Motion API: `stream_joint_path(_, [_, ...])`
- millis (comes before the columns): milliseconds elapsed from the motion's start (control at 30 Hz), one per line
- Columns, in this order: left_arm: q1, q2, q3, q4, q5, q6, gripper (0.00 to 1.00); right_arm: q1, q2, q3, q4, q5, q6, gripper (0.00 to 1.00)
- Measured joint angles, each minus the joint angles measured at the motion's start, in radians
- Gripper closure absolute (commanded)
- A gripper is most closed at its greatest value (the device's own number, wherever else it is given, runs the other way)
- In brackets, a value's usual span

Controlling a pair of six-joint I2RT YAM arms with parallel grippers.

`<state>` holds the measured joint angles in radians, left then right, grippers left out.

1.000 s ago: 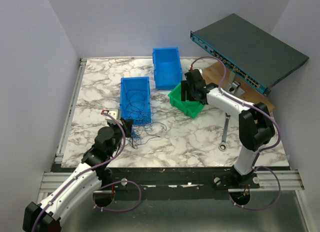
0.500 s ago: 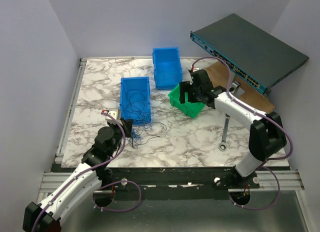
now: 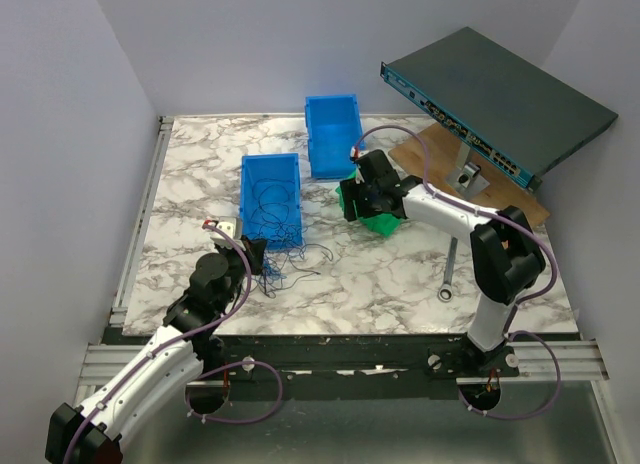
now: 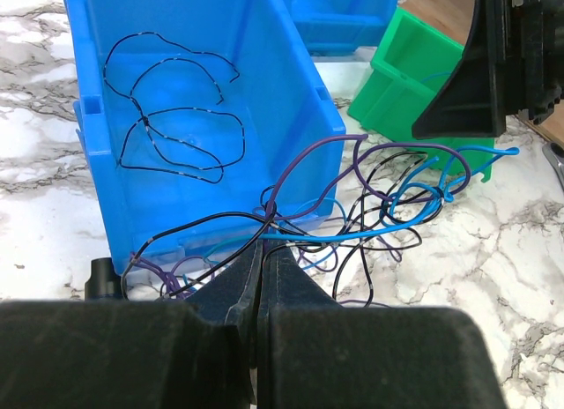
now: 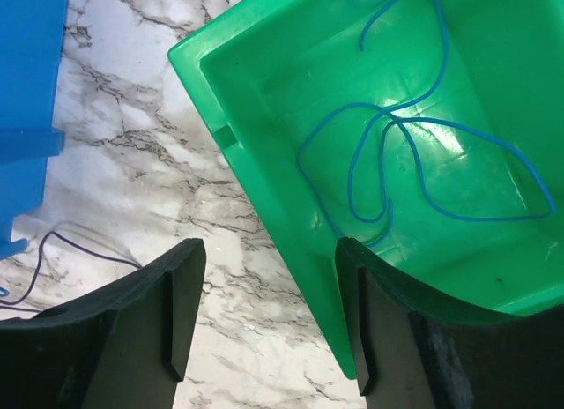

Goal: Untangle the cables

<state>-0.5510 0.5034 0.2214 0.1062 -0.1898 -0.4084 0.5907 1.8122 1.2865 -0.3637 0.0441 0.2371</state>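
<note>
— Blue bin (image 4: 291,83), upper left, keeps one black cable (image 4: 181,118). Below it our left gripper (image 4: 262,286) is pinched on the tangle (image 4: 352,215), anchoring it, we think.

— Our right gripper (image 5: 269,316), fingers apart, hovers over the green bin (image 5: 264,189) at right, where a lone blue cable (image 5: 388,118) lies.

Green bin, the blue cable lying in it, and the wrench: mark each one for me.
green bin (image 5: 264,180), right wrist view, on its left wall.
blue cable (image 5: 388,118), right wrist view, where its loops cross.
wrench (image 3: 450,267), top external view, on the middle of its shaft.
</note>
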Motion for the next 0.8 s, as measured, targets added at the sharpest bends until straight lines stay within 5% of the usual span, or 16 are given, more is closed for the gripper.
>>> stream_joint_path(267, [0.000, 0.011, 0.000, 0.003, 0.000, 0.000, 1.00, 0.000, 0.016, 0.000, 0.026, 0.027, 0.069, 0.60])
stream_joint_path(567, [0.000, 0.014, 0.000, 0.003, 0.000, 0.001, 1.00, 0.000, 0.024, 0.000, 0.066, 0.058, 0.131, 0.72])
stream_joint_path(733, [0.000, 0.018, 0.000, 0.003, 0.000, 0.001, 1.00, 0.000, 0.029, 0.008, 0.071, 0.105, 0.154, 0.68])
stream_joint_path(800, [0.000, 0.019, 0.000, 0.003, 0.000, 0.001, 1.00, 0.000, 0.040, 0.024, 0.070, 0.124, 0.159, 0.57])
